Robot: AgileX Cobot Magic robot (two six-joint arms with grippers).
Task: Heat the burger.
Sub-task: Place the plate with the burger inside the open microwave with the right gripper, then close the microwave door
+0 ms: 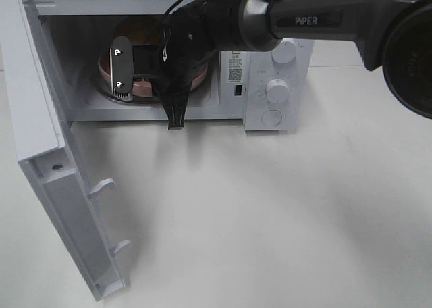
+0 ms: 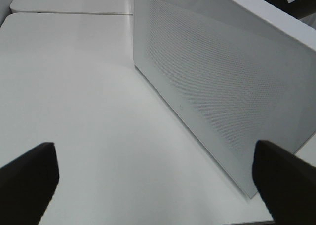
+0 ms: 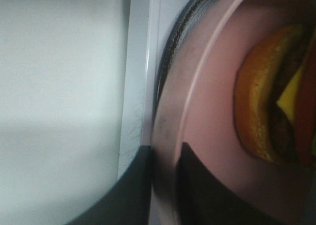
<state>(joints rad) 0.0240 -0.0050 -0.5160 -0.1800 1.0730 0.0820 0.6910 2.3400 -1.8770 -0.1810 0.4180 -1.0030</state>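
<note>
Sitting inside the boxy white microwave (image 1: 270, 85), the glossy golden burger (image 3: 261, 96) rests on a smooth round pink plate (image 3: 207, 87). Dark fingers of the right gripper (image 3: 166, 146) straddle the plate's thin rim; whether they press it I cannot tell. The left gripper (image 2: 155, 178) hangs spread wide over the matte white table (image 2: 89, 87)

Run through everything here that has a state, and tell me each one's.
Microwave door: wide open.
Pink plate: inside the microwave.
Burger: on that plate.
Left gripper: open, empty, above the table.
Right gripper: jaws astride the plate's rim, grip unclear.
</note>
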